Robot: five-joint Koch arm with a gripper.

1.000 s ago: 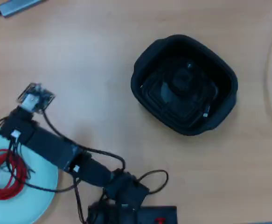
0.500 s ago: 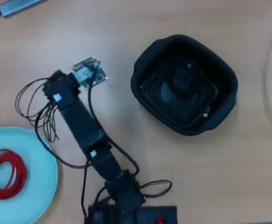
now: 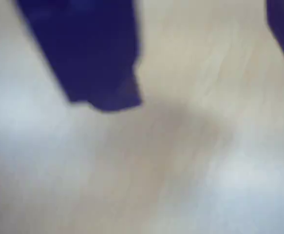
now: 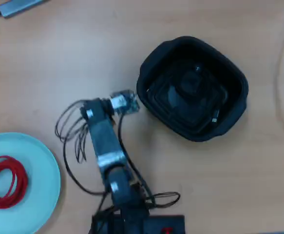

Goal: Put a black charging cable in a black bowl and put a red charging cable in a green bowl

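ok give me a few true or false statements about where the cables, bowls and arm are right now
1. The red charging cable lies in the green bowl. True.
2. The black bowl is empty. False: a dark coil with a small silvery plug, apparently the black charging cable, lies inside.
3. The gripper holds the red cable. False: the wrist view shows only bare table between its fingers.
4. The arm reaches over the green bowl. False: it points towards the black bowl.
5. A grey device lies at the top left of the overhead view. True.
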